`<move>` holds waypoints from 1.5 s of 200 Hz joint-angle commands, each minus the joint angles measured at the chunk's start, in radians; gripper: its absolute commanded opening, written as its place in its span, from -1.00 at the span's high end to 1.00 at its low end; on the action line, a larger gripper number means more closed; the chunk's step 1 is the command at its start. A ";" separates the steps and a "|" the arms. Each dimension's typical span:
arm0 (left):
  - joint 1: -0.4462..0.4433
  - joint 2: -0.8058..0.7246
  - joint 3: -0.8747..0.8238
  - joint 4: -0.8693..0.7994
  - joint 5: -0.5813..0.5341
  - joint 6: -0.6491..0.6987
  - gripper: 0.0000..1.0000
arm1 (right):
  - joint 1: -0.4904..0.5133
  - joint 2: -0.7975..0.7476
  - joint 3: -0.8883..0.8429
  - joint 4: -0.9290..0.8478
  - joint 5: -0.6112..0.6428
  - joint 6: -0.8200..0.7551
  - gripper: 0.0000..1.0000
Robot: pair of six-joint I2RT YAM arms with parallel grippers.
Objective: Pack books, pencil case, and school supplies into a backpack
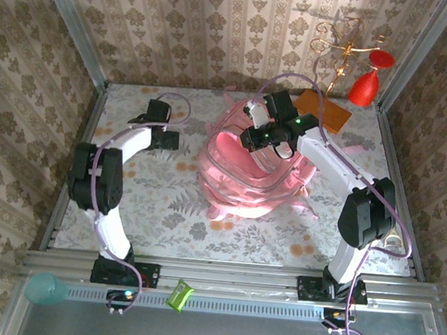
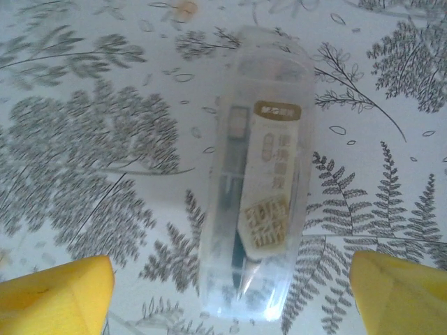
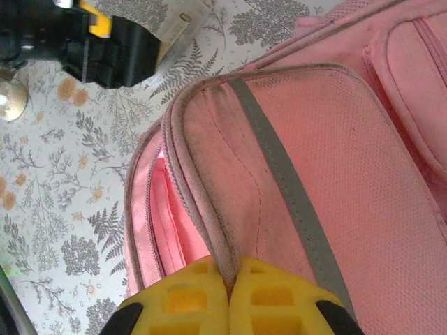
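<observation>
A clear plastic pencil case (image 2: 258, 181) with a tan label and a dark slim tool inside lies flat on the fern-print cloth. My left gripper (image 2: 230, 283) hovers over its near end, open. The yellow fingers (image 2: 59, 296) stand wide on either side of the case and touch nothing. The pink backpack (image 1: 246, 173) lies mid-table with a pocket gaping. My right gripper (image 3: 229, 279) is shut on the backpack's (image 3: 328, 160) zip-edge fabric and holds the pocket mouth up. In the top view the left gripper (image 1: 163, 137) sits left of the backpack and the right gripper (image 1: 256, 135) over its far edge. Books and loose school supplies are out of view.
An orange flat stand base (image 1: 324, 111) with a gold wire stand and red shapes (image 1: 363, 87) stands at the back right. Patterned walls close in the table. A green packet (image 1: 179, 295) and a teal cup (image 1: 45, 287) rest on the near rail.
</observation>
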 commanded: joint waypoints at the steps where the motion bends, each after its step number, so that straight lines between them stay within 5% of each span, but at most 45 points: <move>1: 0.020 0.062 0.079 -0.112 0.071 0.088 -0.81 | -0.001 -0.010 0.019 0.011 0.004 -0.014 1.00; 44: 0.038 0.120 0.130 -0.133 0.141 0.077 -0.84 | -0.001 -0.004 0.022 0.008 0.004 -0.013 1.00; 89: 0.039 0.190 0.205 -0.217 0.155 0.061 -0.67 | -0.001 -0.008 0.013 0.014 0.005 -0.013 1.00; 174: 0.044 0.249 0.271 -0.291 0.129 0.037 0.03 | -0.001 -0.005 0.014 0.018 -0.003 -0.004 1.00; 229: 0.000 -0.201 -0.086 -0.003 0.324 -0.155 0.35 | -0.001 -0.028 -0.016 0.055 -0.012 0.047 1.00; 267: -0.203 -0.534 -0.293 0.179 0.379 -0.445 0.33 | 0.000 -0.010 0.016 0.060 -0.030 0.097 1.00; 300: -0.393 -0.596 -0.355 0.339 0.337 -0.674 0.32 | 0.000 0.011 0.063 0.053 -0.070 0.121 1.00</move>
